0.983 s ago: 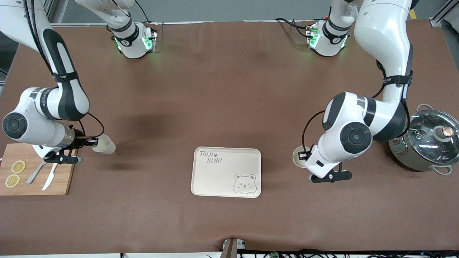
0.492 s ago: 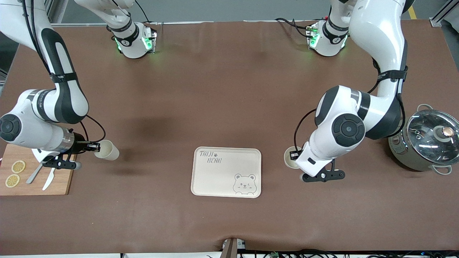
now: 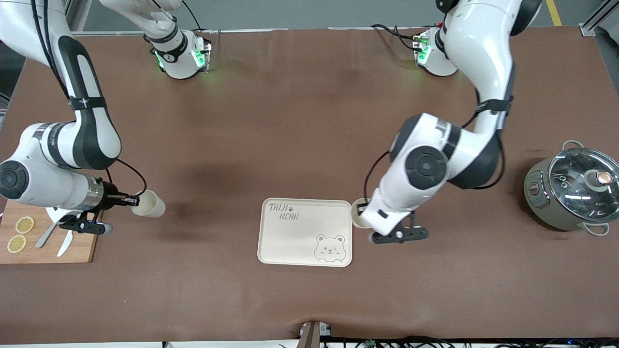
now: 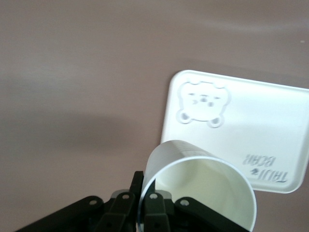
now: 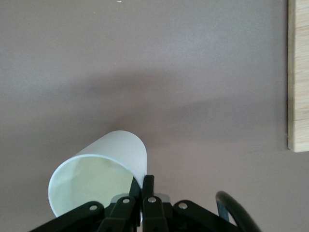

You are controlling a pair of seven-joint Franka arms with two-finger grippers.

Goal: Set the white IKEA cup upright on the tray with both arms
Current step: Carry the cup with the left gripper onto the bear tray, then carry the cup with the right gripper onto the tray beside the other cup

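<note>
Currently both cups are being carried, neither is on the tray [image 3: 290, 237] yet; transport phase is in progress, placement is pending. Left gripper [image 3: 360, 210] is hanging over the tray's edge at the left arm's end; its fingers are closed on the rim wall of a white cup [image 3: 359, 220], one finger inside, one outside. In the front view that cup's mouth is facing up, i.e. approx. upright; in the left wrist view the cup [image 4: 198, 186] is sitting at the fingertips w/ the tray [image 4: 236, 135] directly under and just ahead of it. Right gripper [image 3: 131, 199] is hovering over bare table beside the cutting board [image 3: 48, 246], well apart from the tray; it is pinching the rim of a second white cup [image 3: 149, 204], which is lying tilted, mouth toward the gripper; right wrist view is showing the same pinch on that cup [image 5: 99, 171]. Judgement: left side is nearly at release position, needing only a short move inward and a descent; right side is needing most of its travel plus re-orienting the cup to upright; both releases are remaining. Other items, a lidded pot [image 3: 570, 193] at the left arm's end and lemon slices [image 3: 20, 234] w/ cutlery on the board, are not involved.
</note>
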